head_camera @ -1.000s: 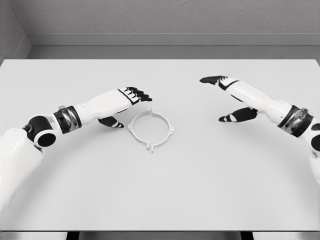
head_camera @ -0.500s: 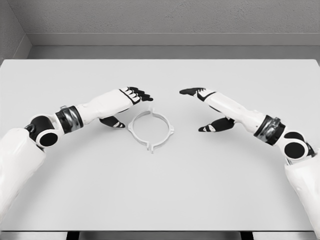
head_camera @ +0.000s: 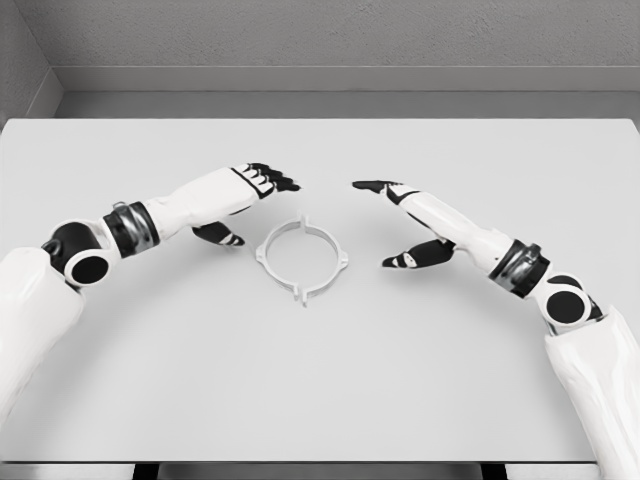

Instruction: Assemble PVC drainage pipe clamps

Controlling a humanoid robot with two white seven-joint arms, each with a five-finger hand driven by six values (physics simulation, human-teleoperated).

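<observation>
1. You have the white pipe clamp (head_camera: 302, 257) lying flat on the white table (head_camera: 320, 380), a closed ring with small tabs at its near and far edges and at its sides. No finger touches it.

2. Your left hand (head_camera: 245, 195) comes in from the left and hovers beyond and to the left of the ring. Its dark-tipped fingers (head_camera: 274, 180) are stretched out together, pointing right, and their tips end just short of the ring's far tab, a little to its left.

3. The left thumb (head_camera: 220, 235) hangs below the palm, spread away from the fingers. It sits just beside the ring's left edge, apart from it. This hand is loose and holds nothing.

4. Your right hand (head_camera: 415, 220) comes in from the right and hovers to the right of the ring. Its fingers (head_camera: 372, 186) reach out straight toward the left, and the tips lie beyond the ring's right side, near it but clear of it.

5. The right thumb (head_camera: 408, 257) is splayed well below the fingers, pointing left at about the level of the ring's right tab, with a clear gap between them. This hand is also spread wide and empty.

6. The two sets of fingertips point at each other across the far side of the ring, with a gap between them, and the clamp lies nearer to you than that gap.
</observation>
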